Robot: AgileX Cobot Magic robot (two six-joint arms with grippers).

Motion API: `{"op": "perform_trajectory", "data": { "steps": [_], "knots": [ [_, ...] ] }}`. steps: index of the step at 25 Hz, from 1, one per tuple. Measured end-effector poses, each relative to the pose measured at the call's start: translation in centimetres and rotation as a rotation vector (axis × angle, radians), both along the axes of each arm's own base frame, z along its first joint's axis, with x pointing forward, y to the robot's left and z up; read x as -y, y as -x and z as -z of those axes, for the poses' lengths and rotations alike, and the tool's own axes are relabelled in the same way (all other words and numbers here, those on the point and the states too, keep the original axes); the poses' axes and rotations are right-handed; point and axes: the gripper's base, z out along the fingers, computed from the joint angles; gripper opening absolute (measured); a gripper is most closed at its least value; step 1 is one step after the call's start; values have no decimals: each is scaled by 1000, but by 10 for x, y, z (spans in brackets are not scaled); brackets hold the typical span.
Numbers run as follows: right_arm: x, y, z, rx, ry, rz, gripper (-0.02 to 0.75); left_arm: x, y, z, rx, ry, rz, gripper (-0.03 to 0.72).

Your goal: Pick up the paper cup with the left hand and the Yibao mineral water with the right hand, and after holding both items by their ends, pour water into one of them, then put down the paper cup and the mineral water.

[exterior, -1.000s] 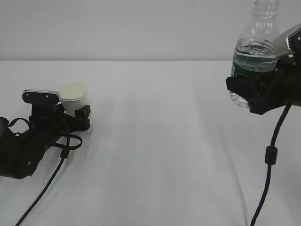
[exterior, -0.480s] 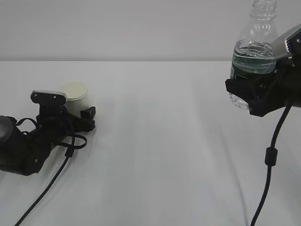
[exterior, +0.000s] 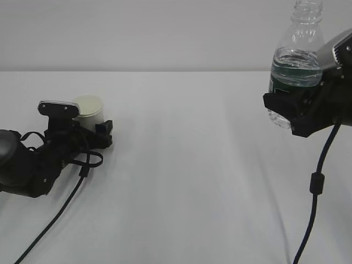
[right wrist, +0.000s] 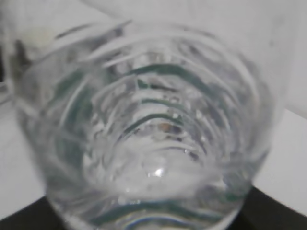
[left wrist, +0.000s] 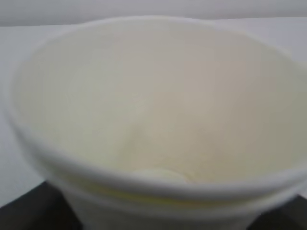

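Note:
The paper cup [exterior: 89, 110] is small and white, at the left of the table, mouth up and slightly leaning. My left gripper [exterior: 91, 126] lies low on the table behind it, jaws open round its lower part. In the left wrist view the cup's cream inside [left wrist: 153, 96] fills the picture and looks empty. The Yibao mineral water [exterior: 296, 60], capless and part full, hangs upright in the air at the right. My right gripper [exterior: 290, 113] is shut on its bottom end. The right wrist view looks through the bottle's clear side [right wrist: 153, 129].
The white table [exterior: 187, 165] runs wide between the two arms. Black cables trail from the left arm [exterior: 60, 203] and hang from the right arm [exterior: 314, 181]. A plain pale wall stands behind the table.
My left arm has slid a little to the right and turned, with the cup shifting slightly with it. The right gripper and bottle have hardly moved.

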Motion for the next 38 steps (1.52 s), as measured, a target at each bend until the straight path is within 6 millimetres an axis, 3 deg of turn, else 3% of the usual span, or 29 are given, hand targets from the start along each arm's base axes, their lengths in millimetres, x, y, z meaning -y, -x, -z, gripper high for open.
{"op": "perform_trajectory", "data": {
  "steps": [6,15,30,38],
  "knots": [
    [0,0,0,0,1,-1,417,-2,0,0,-4,-1,-6,591],
    [0,0,0,0,1,-1,417,-2,0,0,-4,-1,-6,511],
    [0,0,0,0,1,-1,417,1,0,1,-11,-13,33,482],
    [0,0,0,0,1,-1,417,4,3,-18,-12,-26,74,477]
  ]
}}
